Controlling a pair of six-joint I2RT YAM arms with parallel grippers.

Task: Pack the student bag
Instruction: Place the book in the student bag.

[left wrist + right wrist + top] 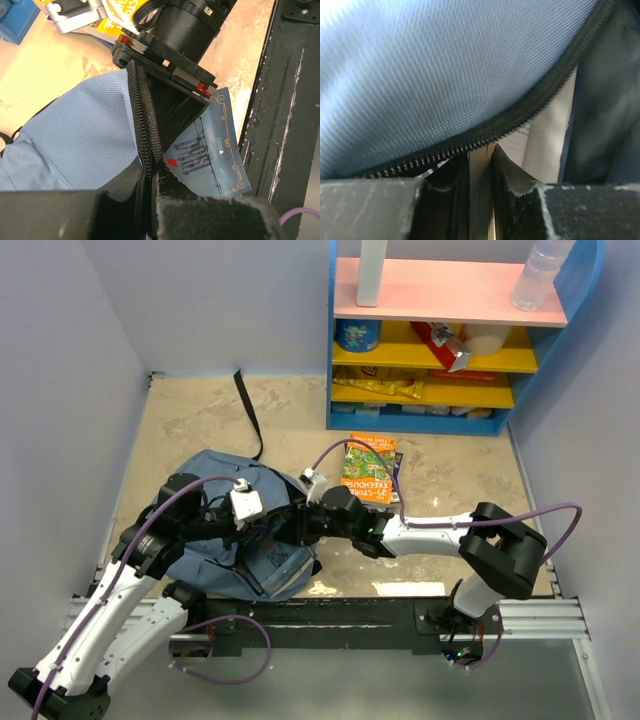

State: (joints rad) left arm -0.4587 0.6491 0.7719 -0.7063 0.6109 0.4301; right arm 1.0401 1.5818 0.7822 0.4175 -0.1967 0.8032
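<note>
The student bag lies near-left on the table, its zipper edge pinched by the left gripper while the right gripper, clamped on a dark-blue book, feeds it into the mouth, so the next move, I judge, is a deeper push, then letting go.

Clearest on the colourful book lying on the bench: "TREEHOUSE" in capitals, below a line with roughly "-STOR" in it and a leading number too small to fix. On the dark blue book at the zip edge of the student bag: large dark tally-like marks beside a small white emblem, none legible. In the right wrist view, fine print on a pale page, unreadable. On the blue tin and yellow packets of the shelf: blurred labels, no word made out.
</note>
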